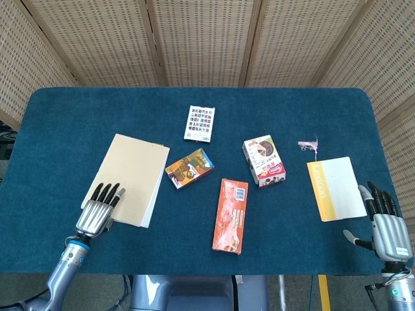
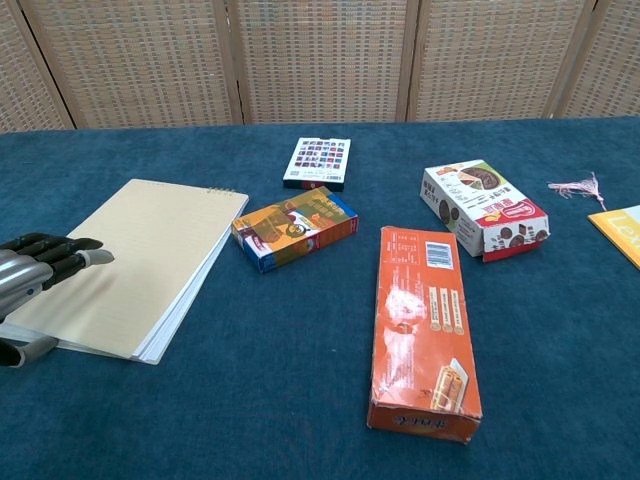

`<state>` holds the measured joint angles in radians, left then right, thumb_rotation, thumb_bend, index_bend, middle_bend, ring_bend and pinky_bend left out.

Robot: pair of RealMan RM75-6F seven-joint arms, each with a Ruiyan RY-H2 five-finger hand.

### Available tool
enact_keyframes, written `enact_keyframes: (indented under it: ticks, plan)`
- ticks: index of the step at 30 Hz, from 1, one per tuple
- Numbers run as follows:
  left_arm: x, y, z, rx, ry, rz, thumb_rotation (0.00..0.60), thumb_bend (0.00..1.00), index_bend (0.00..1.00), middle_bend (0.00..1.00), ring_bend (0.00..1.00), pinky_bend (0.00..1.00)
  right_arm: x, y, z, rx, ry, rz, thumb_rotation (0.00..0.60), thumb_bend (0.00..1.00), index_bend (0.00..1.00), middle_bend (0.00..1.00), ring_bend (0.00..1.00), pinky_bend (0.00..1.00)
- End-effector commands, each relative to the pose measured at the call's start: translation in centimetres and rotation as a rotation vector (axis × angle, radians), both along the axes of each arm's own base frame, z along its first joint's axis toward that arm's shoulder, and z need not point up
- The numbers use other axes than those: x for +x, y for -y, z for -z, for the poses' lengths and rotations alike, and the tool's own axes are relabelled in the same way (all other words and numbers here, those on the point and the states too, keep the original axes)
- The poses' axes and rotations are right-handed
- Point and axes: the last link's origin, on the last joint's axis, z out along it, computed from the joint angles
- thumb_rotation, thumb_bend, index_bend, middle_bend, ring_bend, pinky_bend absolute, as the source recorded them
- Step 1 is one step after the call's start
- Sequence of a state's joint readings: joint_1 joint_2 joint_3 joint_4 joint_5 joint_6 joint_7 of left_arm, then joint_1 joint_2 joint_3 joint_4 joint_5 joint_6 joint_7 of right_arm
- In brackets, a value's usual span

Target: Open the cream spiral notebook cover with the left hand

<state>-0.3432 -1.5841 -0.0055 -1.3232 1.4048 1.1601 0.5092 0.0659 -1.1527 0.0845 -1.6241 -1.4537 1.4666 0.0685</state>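
The left hand (image 1: 97,215), a metal-backed robotic hand with dark fingers, lay flat with its fingers extended and slightly apart, holding nothing. Its fingertips (image 2: 88,251) reached over the near left corner of the cream spiral notebook (image 1: 132,179); whether they pressed on the cover or hovered just above it could not be told. The thumb (image 2: 22,349) sat at the near edge of the page block, beside rather than under the cover. The notebook lay closed and flat near the left edge of the blue cloth-covered table (image 1: 65,116), with its spiral binding along the far edge. Judged from this, the opening had not begun: the cover was unlifted, and catching its edge and turning it back remained to be done. The right hand (image 1: 388,227) rested open and empty at the near right corner of the table, beside a yellow-and-white booklet (image 1: 336,188). Three snack boxes and a small patterned card pack lay between, well apart from the notebook's near corner.
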Motion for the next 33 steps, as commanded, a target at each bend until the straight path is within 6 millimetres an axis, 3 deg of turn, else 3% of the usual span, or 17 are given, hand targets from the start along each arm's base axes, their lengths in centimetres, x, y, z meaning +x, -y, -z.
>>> enact_keyframes:
  ticks: [1,12,33]
  plan:
    - [0.1,-0.3,0.3,0.008,-0.011,0.021,0.600,0.40,0.04,0.00,0.00,0.00,0.0,0.0,0.0,0.000,0.000,0.000,0.600,0.03,0.00,0.00,0.00,0.00]
    - [0.9,-1.4,1.1,0.036,-0.029,0.081,0.600,0.46,0.05,0.00,0.00,0.00,0.0,0.0,0.0,0.002,0.005,0.000,0.600,0.03,0.00,0.00,0.00,0.00]
    - [2.3,-4.0,0.7,0.104,-0.078,0.108,0.600,0.62,0.05,0.00,0.00,0.00,0.0,0.0,0.0,0.004,0.009,0.003,0.600,0.03,0.00,0.00,0.00,0.00]
